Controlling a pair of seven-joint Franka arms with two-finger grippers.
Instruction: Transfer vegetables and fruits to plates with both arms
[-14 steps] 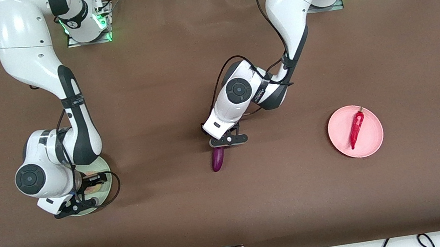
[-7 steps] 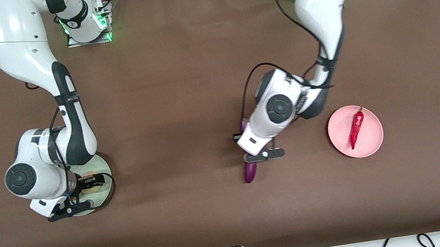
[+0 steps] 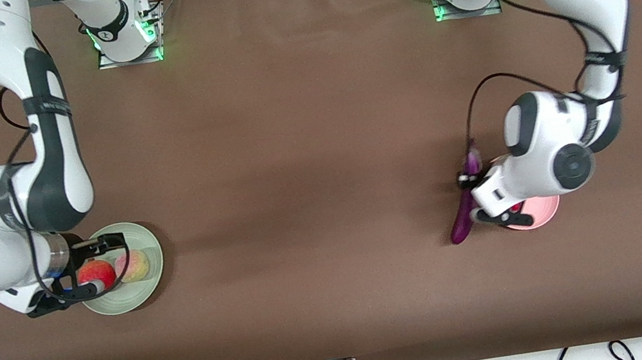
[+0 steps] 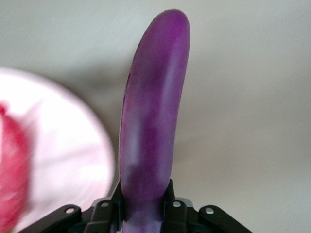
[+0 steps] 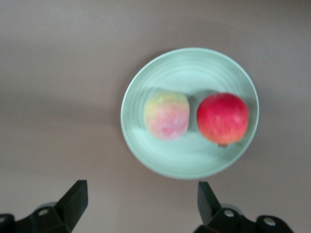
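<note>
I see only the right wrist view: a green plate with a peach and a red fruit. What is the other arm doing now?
Observer: The left gripper is shut on the purple eggplant, up in the air at the edge of the pink plate.
Operator: Is anything on that plate?
Observer: Yes. The left wrist view shows a red chili pepper lying on it.
Operator: And my own gripper?
Observer: The right gripper is open and holds nothing, above the edge of the green plate.
</note>
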